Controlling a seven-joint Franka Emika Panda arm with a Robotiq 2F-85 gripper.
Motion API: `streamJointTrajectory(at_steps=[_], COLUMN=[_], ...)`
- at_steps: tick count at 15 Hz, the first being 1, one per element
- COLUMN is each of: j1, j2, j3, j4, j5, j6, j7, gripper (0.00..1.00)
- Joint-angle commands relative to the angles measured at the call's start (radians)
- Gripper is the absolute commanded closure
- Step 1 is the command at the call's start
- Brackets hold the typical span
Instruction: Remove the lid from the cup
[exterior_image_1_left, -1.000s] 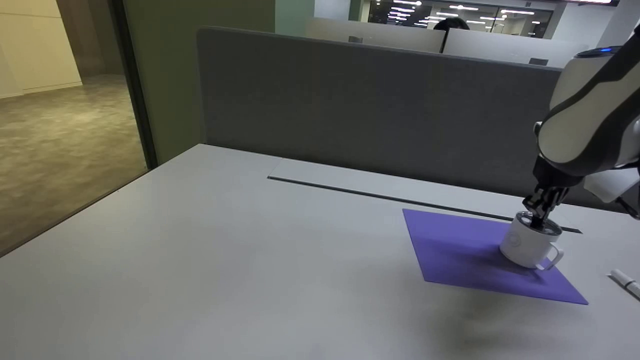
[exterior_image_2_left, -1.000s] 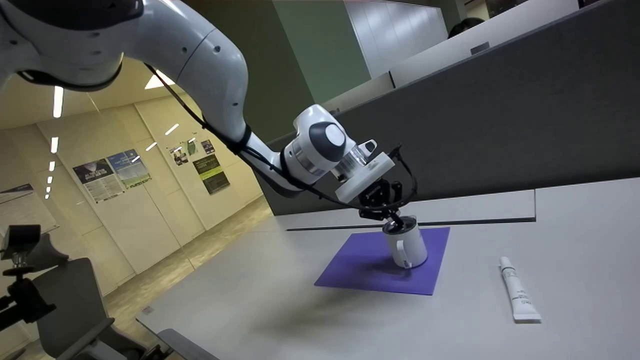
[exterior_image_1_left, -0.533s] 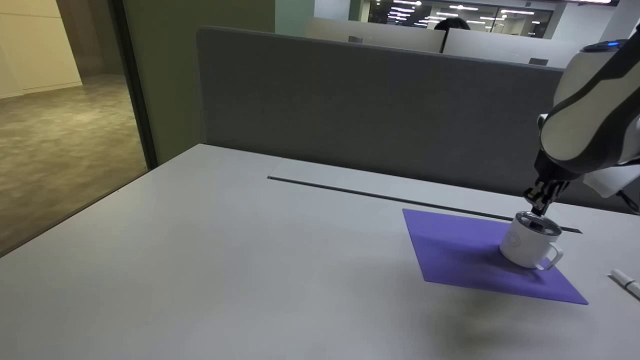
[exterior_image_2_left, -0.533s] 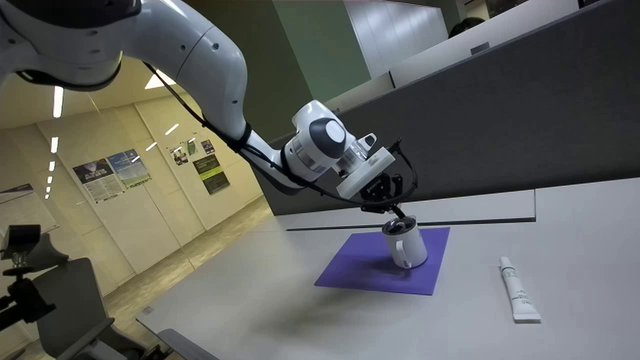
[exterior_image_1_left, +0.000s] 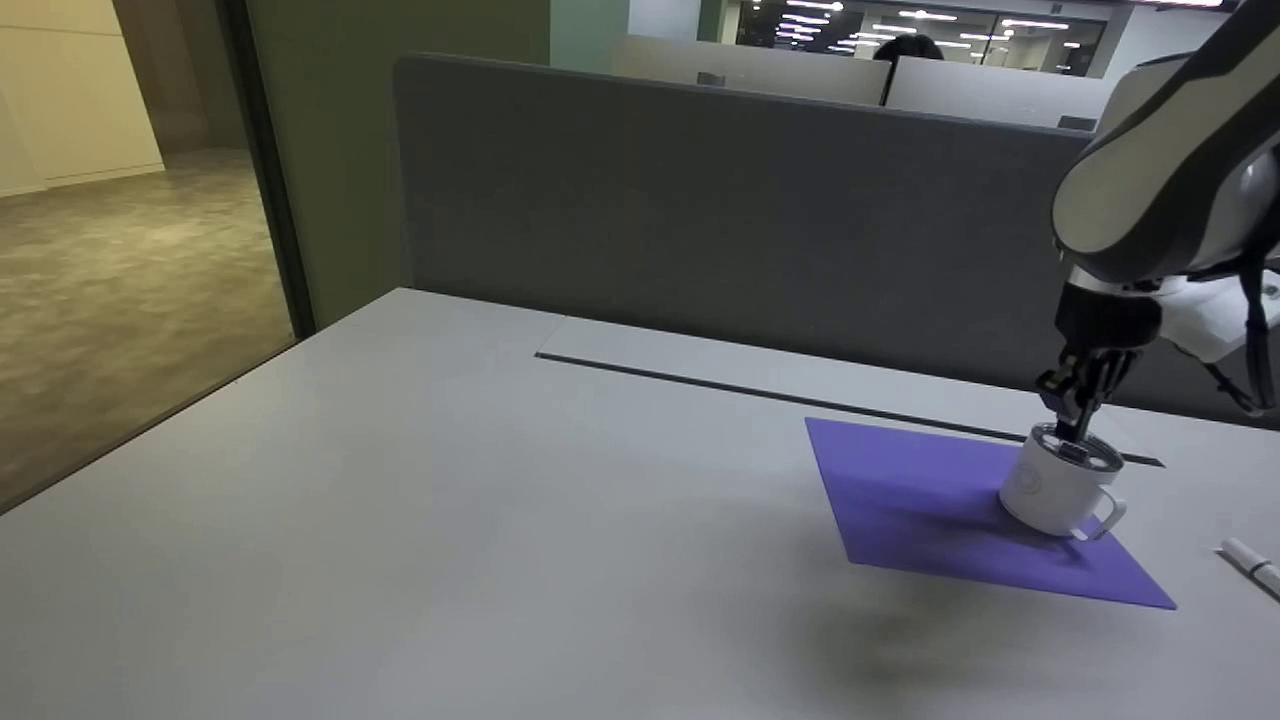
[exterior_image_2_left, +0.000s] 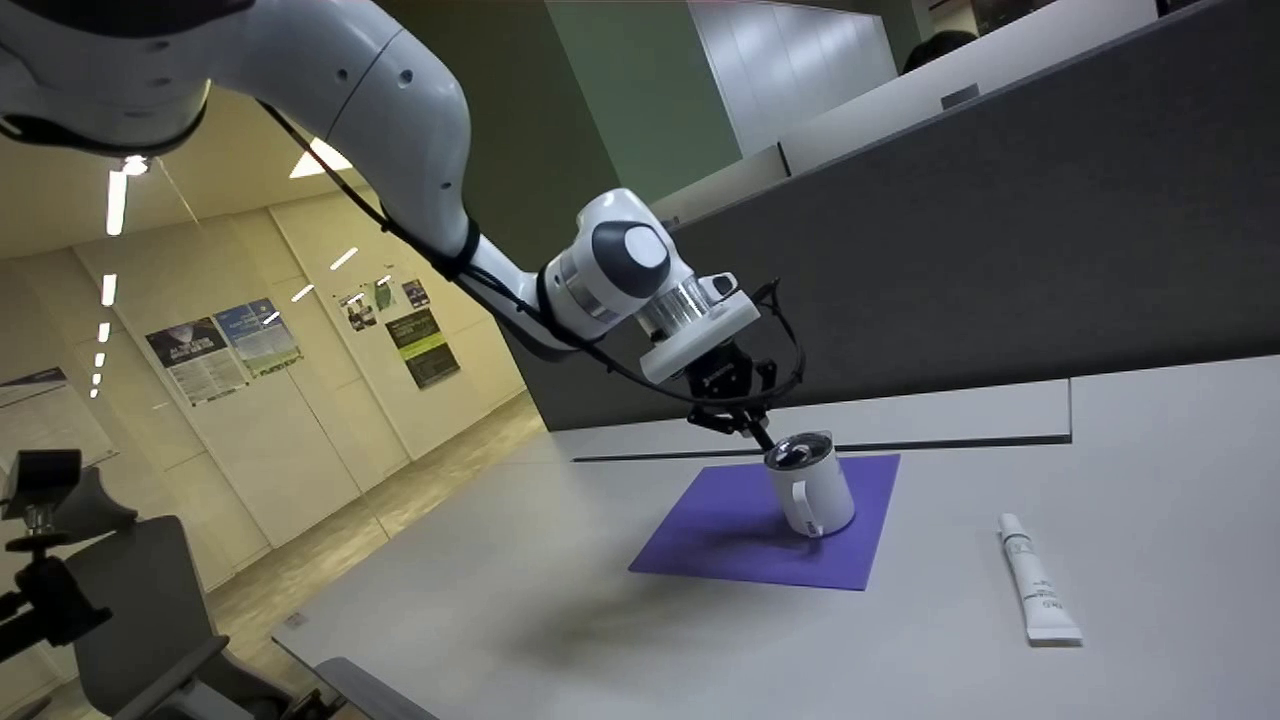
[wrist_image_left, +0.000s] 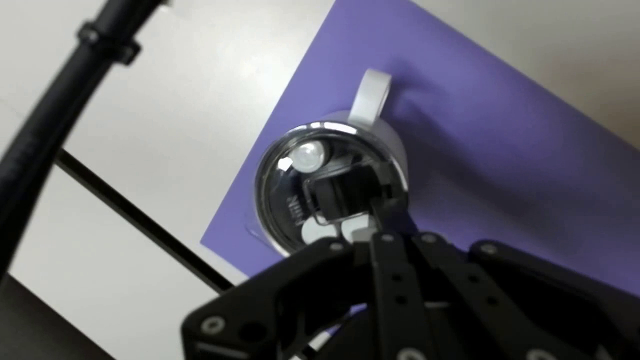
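Observation:
The whitish cup (exterior_image_1_left: 1045, 497) stands upright on a purple mat (exterior_image_1_left: 900, 500); it also shows in an exterior view (exterior_image_2_left: 822, 495). Its handle and side show in the wrist view (wrist_image_left: 371, 97). The dark round lid (wrist_image_left: 282, 192) sits on the cup's rim, glossy, with a dark slider piece in its middle; it also shows in both exterior views (exterior_image_1_left: 1100, 458) (exterior_image_2_left: 800, 452). My gripper (wrist_image_left: 392, 212) is shut with nothing seen in it. Its tips (exterior_image_1_left: 1072, 436) are at the lid's edge, beside the slider; they also show in an exterior view (exterior_image_2_left: 766, 445). Whether they touch the lid I cannot tell.
A white tube (exterior_image_2_left: 1038, 585) lies on the white table (exterior_image_1_left: 450, 500) to the side of the mat. A dark grey partition (exterior_image_1_left: 750, 220) stands along the table's back edge. A dark slot (exterior_image_1_left: 690, 380) runs in front of it. A black cable (exterior_image_2_left: 790, 330) loops beside the wrist.
My gripper first rose off the middle of the lid, then shifted sideways to the lid's edge and came down slightly, the wrist turning a little. The cup, lid and mat have not moved.

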Motion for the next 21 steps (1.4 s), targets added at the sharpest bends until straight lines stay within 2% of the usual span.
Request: streamJointTrajectory(at_steps=[1, 10, 21], j1=[-0.003, -0.040, -0.038], j2=[0.010, 0.043, 0.089], j3=[-0.008, -0.005, -0.013], j4=[0.016, 0.043, 0.079], j5=[-0.005, 0.013, 0.007], j6=[-0.049, -0.037, 0.029], j7=[0.016, 0.010, 0.012], gripper=[1.00, 1.00, 1.00])
